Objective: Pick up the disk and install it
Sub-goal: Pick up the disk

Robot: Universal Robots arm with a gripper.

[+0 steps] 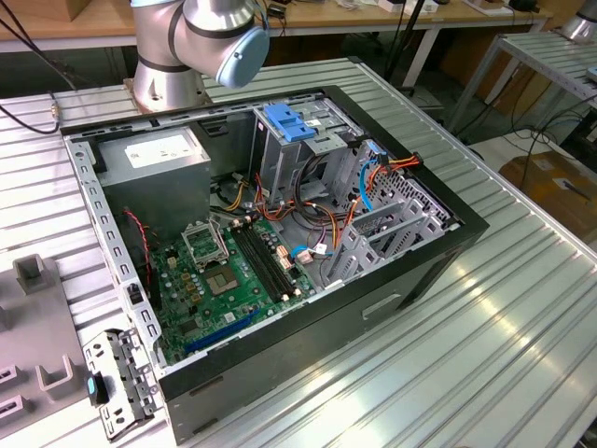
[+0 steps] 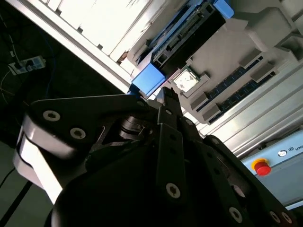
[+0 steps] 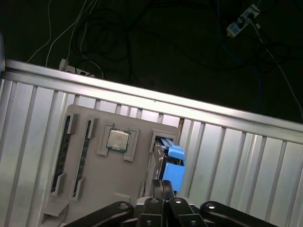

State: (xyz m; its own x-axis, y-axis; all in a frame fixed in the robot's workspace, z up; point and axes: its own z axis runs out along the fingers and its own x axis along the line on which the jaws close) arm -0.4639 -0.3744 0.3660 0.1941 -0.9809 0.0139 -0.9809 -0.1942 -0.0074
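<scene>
The disk (image 3: 166, 161) stands on edge in a slot of a grey parts tray (image 3: 118, 184), with blue plastic rails on its sides. In the second wrist view the disk (image 2: 189, 38) is a dark slab with a blue rail at each end. My gripper (image 3: 161, 185) hangs above the tray, its black fingertips close to the disk's nearer blue end. The two fingers lie together, shut, with nothing between them. In the second wrist view the gripper (image 2: 169, 97) points at that same blue end.
A processor chip (image 3: 118, 139) and two memory sticks (image 3: 64, 156) sit in the same tray. An open computer case (image 1: 270, 233) lies on the ribbed metal table (image 1: 485, 317), with a drive cage under a blue latch (image 1: 289, 121). The table edge (image 3: 142, 97) and floor cables lie beyond the tray.
</scene>
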